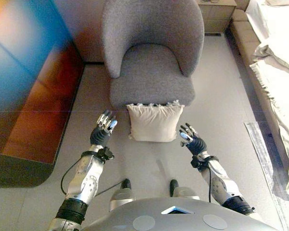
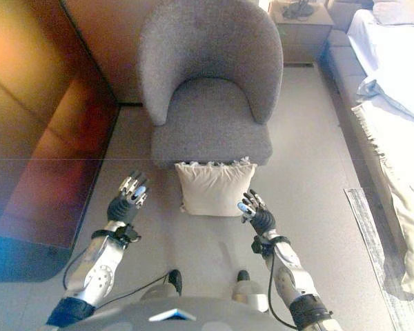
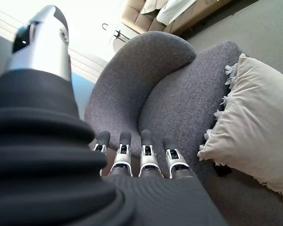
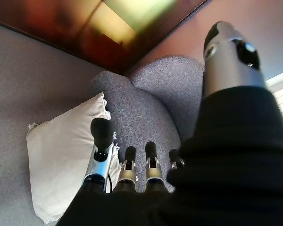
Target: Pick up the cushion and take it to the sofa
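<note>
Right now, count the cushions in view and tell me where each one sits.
1. The cream cushion stands on the floor, leaning against the front of the grey armchair, between the open left hand and right hand. None shows on the sofa.

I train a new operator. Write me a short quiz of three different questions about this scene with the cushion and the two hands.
1. True or false: the cushion lies on the seat of the grey armchair.
2. Multiple choice. Where do the left hand and the right hand stand?
A. Both clasp the cushion.
B. One on each side of the cushion, open, not touching it.
C. Both rest on the armchair seat.
3. Fill in: along the top edge of the cushion runs a ______.

Key:
1. False: it stands on the floor, leaning against the front of the armchair.
2. B.
3. Fringe (small tassels).
</note>
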Tool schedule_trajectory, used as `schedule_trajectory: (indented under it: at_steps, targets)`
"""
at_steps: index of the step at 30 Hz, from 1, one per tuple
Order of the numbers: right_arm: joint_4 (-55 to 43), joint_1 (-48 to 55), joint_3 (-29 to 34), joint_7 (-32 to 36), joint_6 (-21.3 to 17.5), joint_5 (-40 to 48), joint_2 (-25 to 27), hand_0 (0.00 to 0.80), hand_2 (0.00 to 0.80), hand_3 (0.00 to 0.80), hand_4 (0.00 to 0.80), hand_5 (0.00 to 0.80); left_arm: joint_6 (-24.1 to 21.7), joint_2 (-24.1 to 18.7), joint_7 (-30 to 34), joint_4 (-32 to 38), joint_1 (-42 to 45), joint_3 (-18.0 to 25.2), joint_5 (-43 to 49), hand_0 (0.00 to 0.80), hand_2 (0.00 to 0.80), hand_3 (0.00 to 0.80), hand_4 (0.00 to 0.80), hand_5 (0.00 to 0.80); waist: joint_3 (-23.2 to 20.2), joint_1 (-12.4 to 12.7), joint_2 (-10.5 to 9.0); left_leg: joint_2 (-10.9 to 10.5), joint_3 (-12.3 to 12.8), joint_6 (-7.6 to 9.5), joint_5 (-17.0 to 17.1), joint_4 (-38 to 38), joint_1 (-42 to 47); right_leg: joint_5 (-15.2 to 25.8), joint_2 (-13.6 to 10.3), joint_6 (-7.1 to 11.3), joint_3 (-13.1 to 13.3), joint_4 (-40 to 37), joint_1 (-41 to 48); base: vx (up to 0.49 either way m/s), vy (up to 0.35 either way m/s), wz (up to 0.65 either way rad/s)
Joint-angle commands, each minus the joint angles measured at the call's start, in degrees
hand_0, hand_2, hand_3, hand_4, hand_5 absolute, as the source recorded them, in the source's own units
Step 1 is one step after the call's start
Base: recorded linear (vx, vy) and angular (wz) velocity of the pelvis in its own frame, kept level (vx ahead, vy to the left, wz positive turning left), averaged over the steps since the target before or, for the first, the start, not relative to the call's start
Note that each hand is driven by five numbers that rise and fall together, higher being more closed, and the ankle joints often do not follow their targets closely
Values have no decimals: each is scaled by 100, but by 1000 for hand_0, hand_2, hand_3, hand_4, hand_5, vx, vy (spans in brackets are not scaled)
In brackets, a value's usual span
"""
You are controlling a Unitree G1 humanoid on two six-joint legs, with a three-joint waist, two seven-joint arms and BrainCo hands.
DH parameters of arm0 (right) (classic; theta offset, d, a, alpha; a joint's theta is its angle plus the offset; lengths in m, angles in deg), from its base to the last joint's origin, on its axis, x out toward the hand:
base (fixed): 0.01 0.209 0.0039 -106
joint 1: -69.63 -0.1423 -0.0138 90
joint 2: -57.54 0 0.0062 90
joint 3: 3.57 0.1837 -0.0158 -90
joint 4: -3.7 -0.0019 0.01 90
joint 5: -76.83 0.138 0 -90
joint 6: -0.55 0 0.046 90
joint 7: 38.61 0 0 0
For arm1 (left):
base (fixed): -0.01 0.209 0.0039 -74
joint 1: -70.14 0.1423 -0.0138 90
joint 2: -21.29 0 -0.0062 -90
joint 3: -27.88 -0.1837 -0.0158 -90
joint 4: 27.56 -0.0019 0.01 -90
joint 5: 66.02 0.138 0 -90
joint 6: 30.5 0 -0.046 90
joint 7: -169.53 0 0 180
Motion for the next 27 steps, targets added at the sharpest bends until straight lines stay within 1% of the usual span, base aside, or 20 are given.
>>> schedule_trajectory:
  at_steps: [1, 5, 11, 14, 18, 23, 25, 27]
  targets:
    - [-359, -302, 94, -6, -274, 110, -170, 0, 0, 0, 0, 0, -281, -142, 37, 27, -302, 178, 96, 0, 0, 0, 0, 0, 88, 122, -164, -349, 89, 483, -487, 339, -230, -125, -121, 198, -356, 486, -272, 47, -26, 0]
    - [-404, -149, 90, 24, -256, 179, -167, 0, 0, 0, 0, 0, -387, -124, 111, 95, -122, 231, 52, 0, 0, 0, 0, 0, 49, 145, -210, -339, 96, 487, -518, 331, -137, -137, -83, 179, -356, 418, -156, 75, -40, 0]
    - [-423, -80, 70, 69, -210, 153, -138, 0, 0, 0, 0, 0, -403, -130, 103, 142, 26, 262, 195, 0, 0, 0, 0, 0, 25, 155, -232, -330, 93, 474, -613, 495, -96, -157, -33, 125, -304, 376, -64, 56, -34, -1]
    - [-466, -56, 48, 110, -156, 125, -107, 0, 0, 0, 0, 0, -390, -140, 112, 221, 113, 307, 117, 0, 0, 0, 0, 0, 26, 163, -240, -322, 113, 452, -685, 655, -110, -149, -13, 95, -269, 327, -27, 34, -40, -4]
    - [-514, -30, 52, 164, -57, 97, -21, 0, 0, 0, 0, 0, -424, -120, 175, 274, 233, 364, 7, 0, 0, 0, 0, 0, 57, 174, -266, -265, 77, 381, -737, 916, -179, -150, 36, 34, -204, 326, -4, 29, -57, -5]
    - [-580, 74, 90, 273, 17, 62, 75, 0, 0, 0, 0, 0, -448, -99, 211, 327, 338, 373, -74, 0, 0, 0, 0, 0, 73, 161, -299, -178, -22, 306, -712, 941, -173, -150, 139, -26, -153, 247, 21, 29, -61, -3]
    - [-643, 135, 130, 336, 54, 37, 121, 0, 0, 0, 0, 0, -444, -76, 205, 398, 384, 380, -127, 0, 0, 0, 0, 0, 92, 146, -332, -136, -54, 264, -771, 1148, -280, -158, 177, -76, -109, 262, -43, -17, -55, 0]
    - [-684, 156, 163, 347, 85, 76, 217, 0, 0, 0, 0, 0, -429, -67, 208, 442, 364, 396, -256, 0, 0, 0, 0, 0, 194, 149, -364, -87, -128, 186, -649, 1765, -643, -135, 201, -149, -80, 338, -164, -85, -42, 0]
